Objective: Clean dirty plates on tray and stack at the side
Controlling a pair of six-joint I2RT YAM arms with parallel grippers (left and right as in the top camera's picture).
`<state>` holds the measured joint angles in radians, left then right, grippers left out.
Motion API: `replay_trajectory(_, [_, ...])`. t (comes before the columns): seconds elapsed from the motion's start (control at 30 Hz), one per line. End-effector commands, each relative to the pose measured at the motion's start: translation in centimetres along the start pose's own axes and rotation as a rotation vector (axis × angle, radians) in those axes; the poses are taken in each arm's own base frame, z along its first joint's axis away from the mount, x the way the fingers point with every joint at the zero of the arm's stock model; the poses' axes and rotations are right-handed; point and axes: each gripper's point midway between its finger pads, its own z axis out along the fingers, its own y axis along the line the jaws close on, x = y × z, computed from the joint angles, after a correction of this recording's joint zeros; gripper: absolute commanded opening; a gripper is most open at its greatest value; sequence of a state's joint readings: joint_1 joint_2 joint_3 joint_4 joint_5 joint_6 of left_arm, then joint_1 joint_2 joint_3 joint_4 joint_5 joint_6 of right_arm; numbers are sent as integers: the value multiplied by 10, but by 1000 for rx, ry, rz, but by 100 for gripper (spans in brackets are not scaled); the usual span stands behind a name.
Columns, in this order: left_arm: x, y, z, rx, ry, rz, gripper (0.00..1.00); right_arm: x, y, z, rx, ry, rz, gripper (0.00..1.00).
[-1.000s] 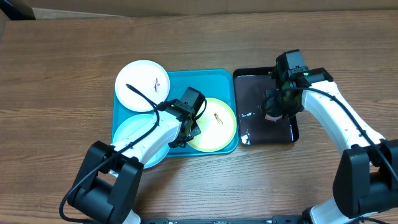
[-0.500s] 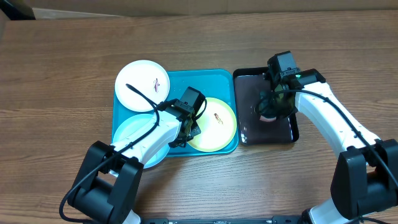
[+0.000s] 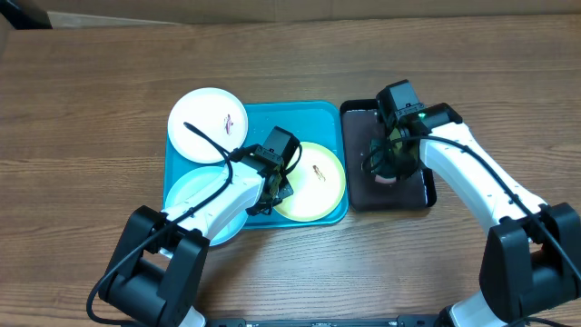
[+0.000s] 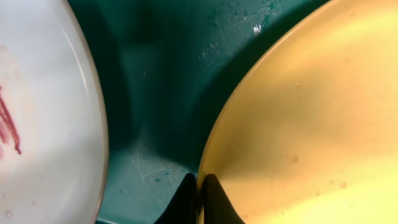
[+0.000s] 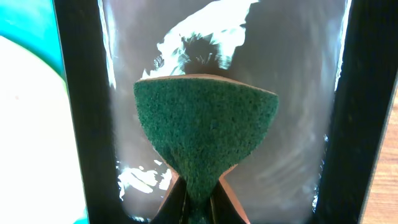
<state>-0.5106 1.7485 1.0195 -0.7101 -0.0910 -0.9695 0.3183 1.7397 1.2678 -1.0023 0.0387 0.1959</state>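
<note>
A: What's the layout?
B: A wood-grain table (image 3: 91, 109). On it sit a smooth turquoise tray (image 3: 300, 118) with rounded corners and a glossy black tray (image 3: 359, 136), just beside each other.
A: And the round plates?
B: The white plate (image 3: 204, 113) and the light blue plate (image 3: 186, 195) overhang the turquoise tray's left rim.
A: Grippers?
B: The left gripper (image 4: 199, 186) pinches the rim of the yellow-green plate (image 3: 322, 186). The right gripper (image 5: 198, 193) clamps a coarse green sponge (image 5: 205, 130) over the black tray.

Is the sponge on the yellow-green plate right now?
No: the green sponge is held over the black tray, apart from the yellow-green plate.
</note>
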Motion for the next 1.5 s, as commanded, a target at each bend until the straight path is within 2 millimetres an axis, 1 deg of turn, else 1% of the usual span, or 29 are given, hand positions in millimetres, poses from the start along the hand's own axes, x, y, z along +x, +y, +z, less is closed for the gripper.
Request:
replay_trajectory(0.0, [0, 6, 1, -18, -13, 5, 4, -8, 0, -11, 6, -50, 64, 4])
replay_trajectory(0.03, [0, 6, 1, -18, -13, 6, 4, -9, 9, -11, -47, -49, 25, 4])
replay_trajectory(0.07, [0, 6, 1, -17, -13, 5, 4, -9, 14, -11, -67, -48, -25, 4])
replay_trajectory(0.1, [0, 6, 1, -17, -14, 5, 4, -9, 9, -11, -34, -52, -37, 4])
replay_trajectory(0.17, [0, 6, 1, -17, -13, 5, 4, -9, -2, -11, 29, -55, 2, 4])
replay_trajectory(0.2, [0, 6, 1, -17, -13, 5, 4, -9, -3, -11, 33, -55, 15, 4])
replay_trajectory(0.27, [0, 6, 1, -17, -13, 6, 4, -8, 1, -11, 5, -51, 5, 4])
replay_trajectory(0.5, [0, 6, 1, -17, -13, 5, 4, -9, 3, -12, -3, -52, 1, 4])
replay_trajectory(0.77, [0, 6, 1, -17, -13, 6, 4, -10, 4, -15, -4, -53, -3, 4])
replay_trajectory(0.87, [0, 6, 1, -17, -14, 5, 4, -9, 3, -14, -2, -49, -37, 4])
replay_trajectory(1.33, [0, 6, 1, -17, -14, 5, 4, -9, 3, -14, -2, -49, -37, 4])
replay_trajectory(1.47, [0, 6, 1, -17, -13, 5, 4, -9, 3, -14, -2, -49, -70, 4])
